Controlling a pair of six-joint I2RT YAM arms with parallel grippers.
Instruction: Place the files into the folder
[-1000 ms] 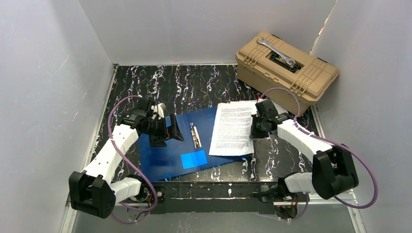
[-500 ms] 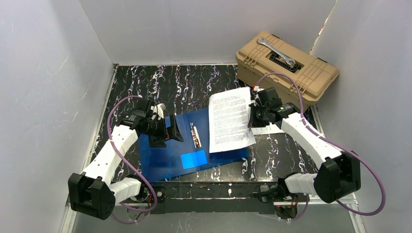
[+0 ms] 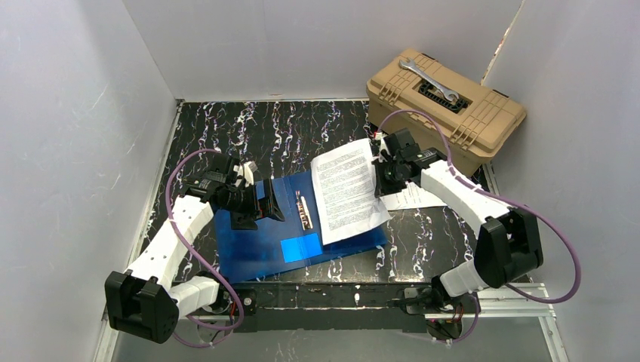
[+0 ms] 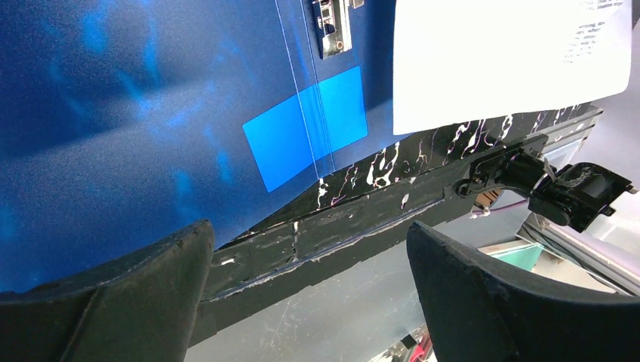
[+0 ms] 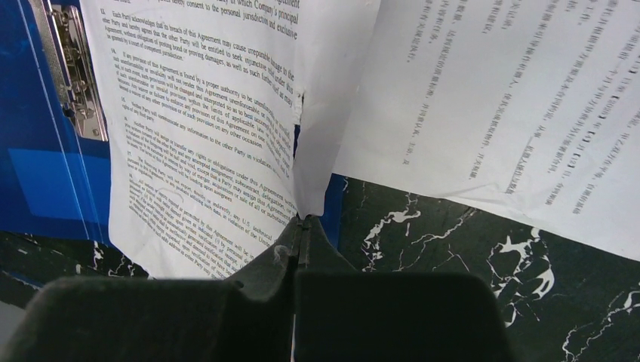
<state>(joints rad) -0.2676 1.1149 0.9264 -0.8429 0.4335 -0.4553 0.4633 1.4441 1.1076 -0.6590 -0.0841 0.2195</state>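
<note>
Files (image 3: 343,192) shifted left, right fingers (image 5: 275,264) pinching, folder (image 3: 249,249) partly hidden

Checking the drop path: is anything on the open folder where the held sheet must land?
Nothing visible. The right gripper pinches the sheet over the folder's right half; the metal clip sits at the spine, the left gripper beyond it.

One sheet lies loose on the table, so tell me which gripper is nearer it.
Right. The right gripper, shut on a lifted sheet, is right beside the loose sheet; the left gripper hovers open over the folder, farther away.
</note>
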